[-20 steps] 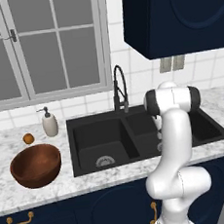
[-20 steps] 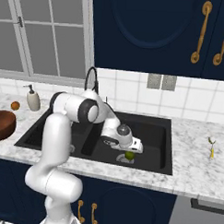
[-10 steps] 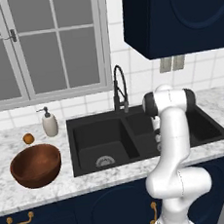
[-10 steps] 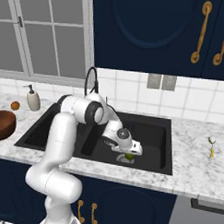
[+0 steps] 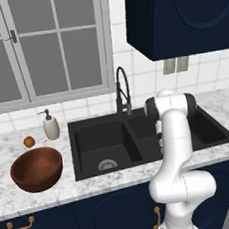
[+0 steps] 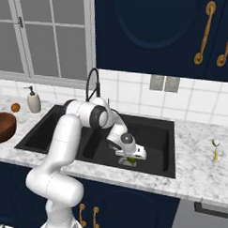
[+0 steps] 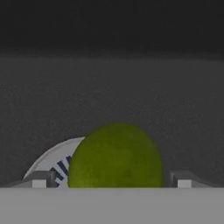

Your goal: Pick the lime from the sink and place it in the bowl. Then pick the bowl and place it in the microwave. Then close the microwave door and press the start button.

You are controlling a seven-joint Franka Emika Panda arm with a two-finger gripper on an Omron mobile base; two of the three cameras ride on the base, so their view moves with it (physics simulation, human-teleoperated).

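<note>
lime [image 7: 114, 156]: on the sink [image 6: 159, 134] floor, over the drain [image 7: 50, 164]
fingers [image 7: 39, 178]: wide apart, flanking it at 3 and 9 o'clock (not gripping)
bowl [image 5: 36, 169]: on counter [image 5: 5, 148]

Even, soft rendered light; hand view grainy.

Yellow-green lime [image 7: 114, 156], matte black sink [image 6: 155, 136], glossy reddish-brown bowl [image 5: 36, 169], white-grey marbled counter [image 5: 45, 194].
</note>
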